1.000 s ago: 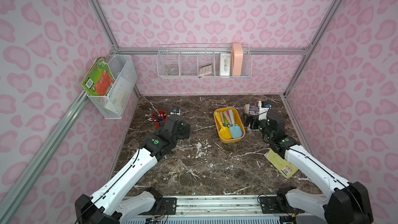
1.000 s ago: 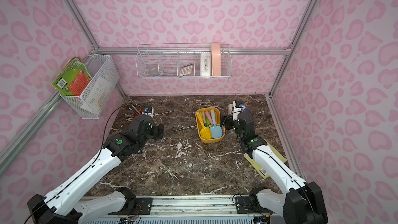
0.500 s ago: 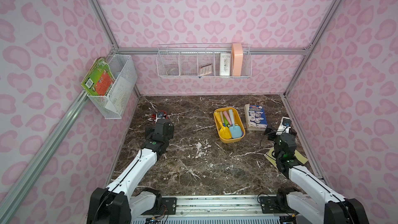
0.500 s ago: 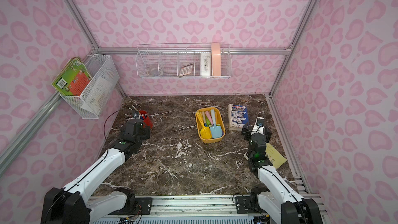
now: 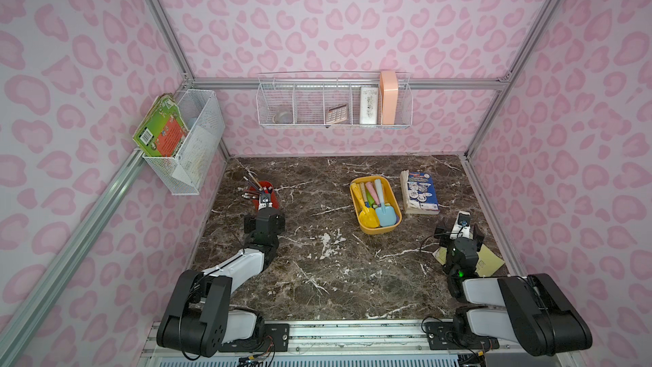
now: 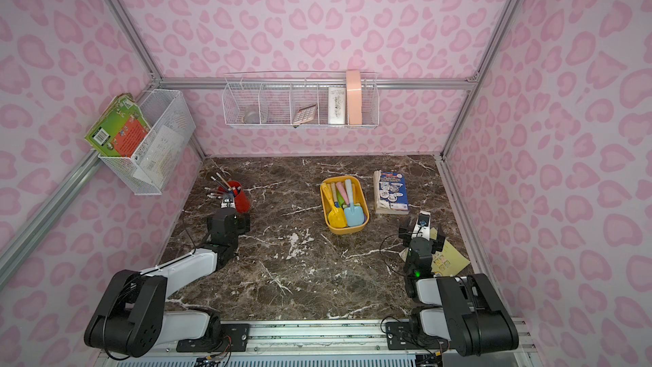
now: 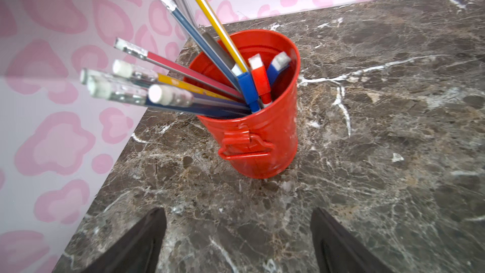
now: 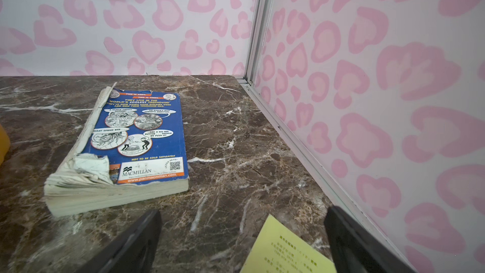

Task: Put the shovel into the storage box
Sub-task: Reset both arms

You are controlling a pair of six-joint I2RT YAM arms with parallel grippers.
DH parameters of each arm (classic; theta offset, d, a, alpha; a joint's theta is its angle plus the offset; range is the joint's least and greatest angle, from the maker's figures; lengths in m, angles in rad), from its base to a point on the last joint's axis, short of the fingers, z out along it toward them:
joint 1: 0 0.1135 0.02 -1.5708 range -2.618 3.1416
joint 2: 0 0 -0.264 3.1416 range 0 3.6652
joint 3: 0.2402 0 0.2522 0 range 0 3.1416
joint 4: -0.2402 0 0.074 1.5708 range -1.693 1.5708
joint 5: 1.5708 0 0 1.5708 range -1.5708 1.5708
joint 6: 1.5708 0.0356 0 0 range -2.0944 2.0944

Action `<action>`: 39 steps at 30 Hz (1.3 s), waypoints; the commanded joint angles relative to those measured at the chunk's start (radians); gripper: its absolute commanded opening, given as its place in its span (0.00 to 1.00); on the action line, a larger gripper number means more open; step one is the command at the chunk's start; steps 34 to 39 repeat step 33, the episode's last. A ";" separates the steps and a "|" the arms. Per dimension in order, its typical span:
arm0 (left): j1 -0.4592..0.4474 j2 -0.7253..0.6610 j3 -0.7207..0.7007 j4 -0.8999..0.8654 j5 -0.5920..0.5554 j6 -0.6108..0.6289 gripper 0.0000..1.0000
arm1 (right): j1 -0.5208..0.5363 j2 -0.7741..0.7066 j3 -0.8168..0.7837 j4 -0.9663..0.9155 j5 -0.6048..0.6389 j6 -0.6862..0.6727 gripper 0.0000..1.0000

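The light blue plastic toy shovel (image 5: pixel 385 215) is found lying inside the shallow yellow-orange plastic storage box (image 5: pixel 376 231), at one o'clock from the middle of the dark marble tabletop (image 5: pixel 317 277). The left gripper (image 7: pixel 236 214) is spread and empty before the red metal pencil cup (image 7: pixel 262 148). The right gripper (image 8: pixel 242 212) is spread, empty, above a yellow paper sheet (image 8: pixel 283 250).

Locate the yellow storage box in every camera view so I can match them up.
Both top views: the storage box stands just right of the picture's middle.
Left wrist: not in it; this view shows only the red pencil cup.
Right wrist: just an orange sliver at the frame edge, probably its wall.
Shared landmark: the blue book lying beside the box.
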 commanded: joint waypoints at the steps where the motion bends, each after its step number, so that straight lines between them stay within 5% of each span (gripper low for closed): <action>1: 0.007 0.027 -0.051 0.227 0.059 0.034 0.92 | -0.017 0.058 -0.014 0.315 -0.069 0.002 0.99; 8: 0.014 0.174 -0.105 0.475 0.123 0.076 0.91 | -0.048 0.291 -0.036 0.605 -0.179 -0.008 0.99; 17: 0.066 0.248 -0.042 0.441 0.179 0.049 0.99 | -0.073 0.230 0.147 0.167 -0.191 0.035 1.00; 39: 0.067 0.243 -0.050 0.449 0.178 0.049 0.99 | -0.070 0.231 0.129 0.204 -0.186 0.023 1.00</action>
